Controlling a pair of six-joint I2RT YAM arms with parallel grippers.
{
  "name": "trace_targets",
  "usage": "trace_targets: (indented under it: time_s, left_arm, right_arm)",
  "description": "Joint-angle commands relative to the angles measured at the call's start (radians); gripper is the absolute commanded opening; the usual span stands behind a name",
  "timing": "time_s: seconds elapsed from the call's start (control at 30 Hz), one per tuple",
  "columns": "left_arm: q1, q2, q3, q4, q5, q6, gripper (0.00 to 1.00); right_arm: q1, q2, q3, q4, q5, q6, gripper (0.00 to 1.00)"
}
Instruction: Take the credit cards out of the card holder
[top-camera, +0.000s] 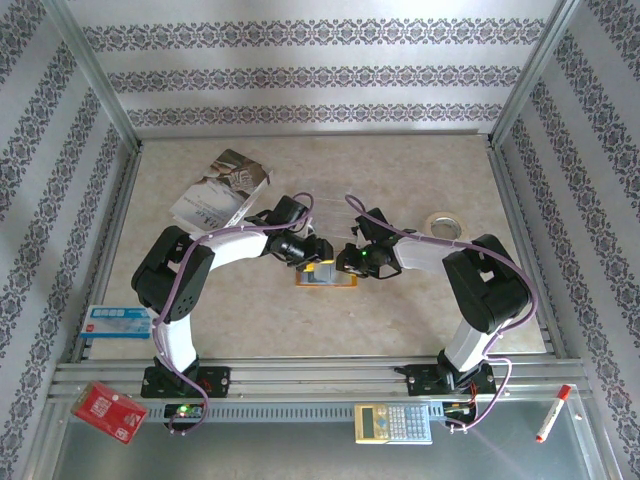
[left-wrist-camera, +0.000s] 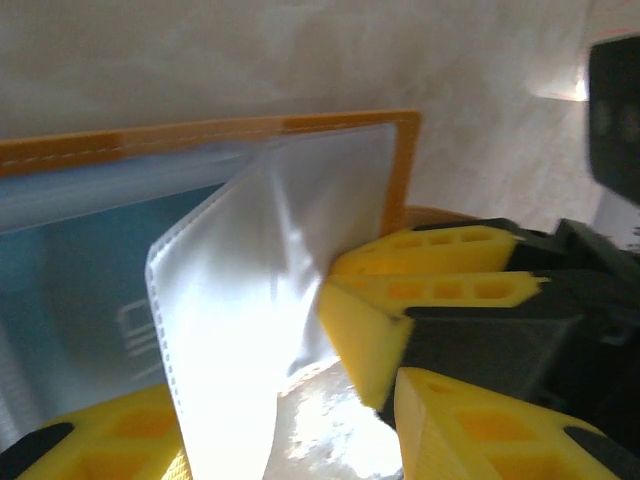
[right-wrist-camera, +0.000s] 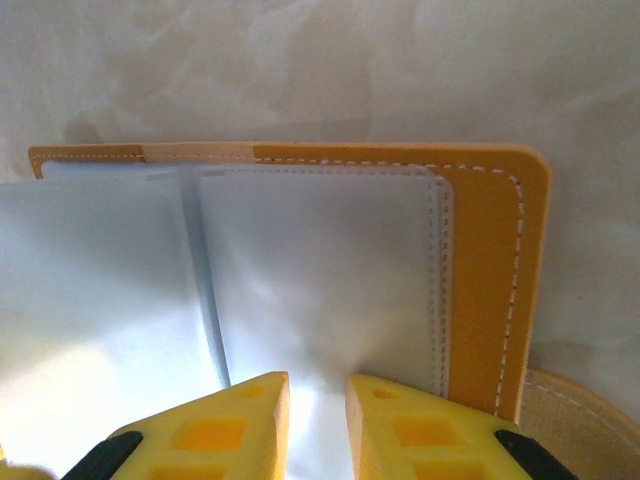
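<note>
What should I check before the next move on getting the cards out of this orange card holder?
1. The card holder lies open on the table: ok.
2. The clear sleeve is lifted and stands between the fingers of the left end effector: ok.
3. The left end effector has its jaws apart, ready to close: ok.
4. The right end effector firmly pins the card holder: cannot tell; a narrow gap shows between its fingers.
5. The blue card is free of its pocket: not ok; it sits inside.
6. More cards in other pockets: cannot tell.
</note>
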Motion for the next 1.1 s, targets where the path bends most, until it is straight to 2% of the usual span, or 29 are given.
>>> trace_targets:
  time_s: [0.0,0.1,0.33,0.5,0.67,0.83,0.9,1.07]
  left_arm:
    - [-0.019,0.012,-0.014,0.177,0.080,-0.087,0.46]
    - [-0.034,0.037,0.004,0.238,0.095,-0.127,0.46]
    - [-0.070,0.112,0.071,0.223,0.076,-0.127,0.45]
    - [-0.053,0.063,0.063,0.181,0.025,-0.104,0.45]
    - [0.009,-0.061,-0.035,0.124,-0.061,-0.084,0.42]
    - [0.049,-0.143,-0.105,-0.047,-0.187,-0.026,0.36]
    - [0.049,-0.148,-0.113,-0.096,-0.220,-0.011,0.33]
    - [0.049,-0.126,-0.126,-0.091,-0.234,-0.027,0.24]
  right_arm:
    - [-0.023,-0.042,-0.037,0.000,0.019,0.013,0.26]
    - [-0.043,-0.129,-0.081,0.051,0.034,0.028,0.26]
    - [-0.135,-0.327,-0.251,0.213,0.074,0.096,0.30]
    - [-0.146,-0.436,-0.270,0.213,0.092,0.062,0.37]
    - [-0.136,-0.365,-0.200,0.198,-0.024,0.017,0.38]
    - [-0.067,-0.258,-0.121,0.207,-0.096,0.007,0.38]
    - [-0.038,-0.203,-0.086,0.206,-0.119,0.007,0.36]
    - [-0.003,-0.080,-0.051,0.230,-0.130,0.040,0.25]
